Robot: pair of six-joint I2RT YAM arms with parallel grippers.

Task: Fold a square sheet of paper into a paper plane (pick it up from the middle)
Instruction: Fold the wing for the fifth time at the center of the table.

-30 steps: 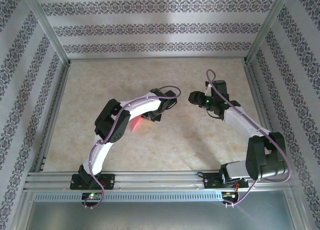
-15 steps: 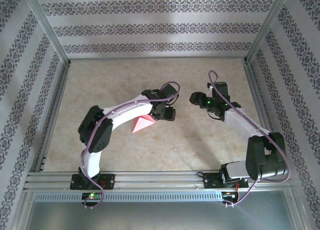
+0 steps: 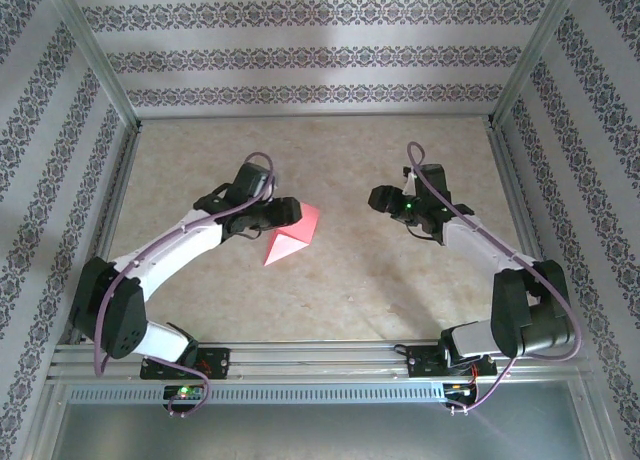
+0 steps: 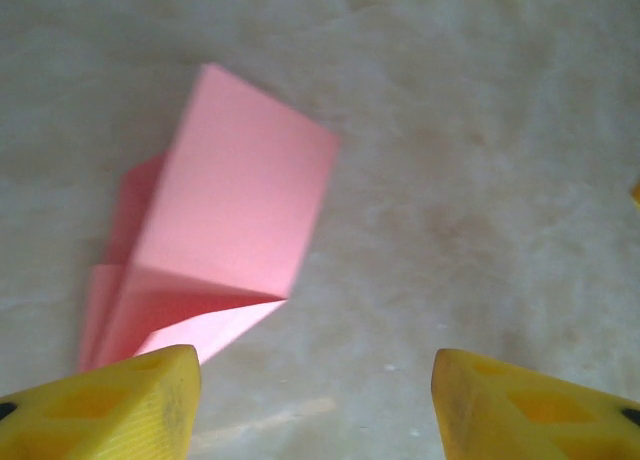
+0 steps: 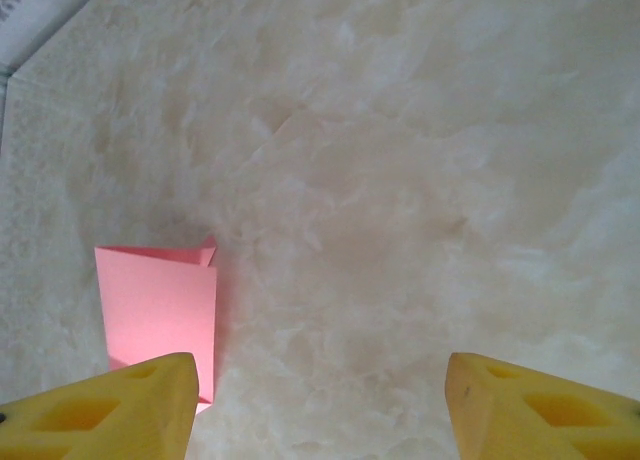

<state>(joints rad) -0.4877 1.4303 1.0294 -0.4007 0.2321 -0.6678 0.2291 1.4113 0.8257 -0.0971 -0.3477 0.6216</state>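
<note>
The salmon-pink sheet of paper [image 3: 291, 236] lies folded on the table's middle, with one flap standing up from its layered, pointed lower part. My left gripper [image 3: 287, 212] hovers at the paper's upper left edge. In the left wrist view its yellow fingers [image 4: 140, 405] stand wide apart over bare table, and the paper [image 4: 230, 215] lies just ahead of the left finger. My right gripper [image 3: 379, 197] is open to the right of the paper, apart from it. In the right wrist view the paper [image 5: 158, 305] lies ahead of the left finger [image 5: 120, 410].
The marble-patterned tabletop [image 3: 330, 150] is walled by aluminium posts and patterned panels. A metal rail [image 3: 320, 358] runs along the near edge by both arm bases. Bare table lies behind and to both sides of the paper.
My left gripper has opened and risen above the paper, the arm's elbow swinging far left. The paper stays with a flap raised. The right gripper shifted slightly left.
</note>
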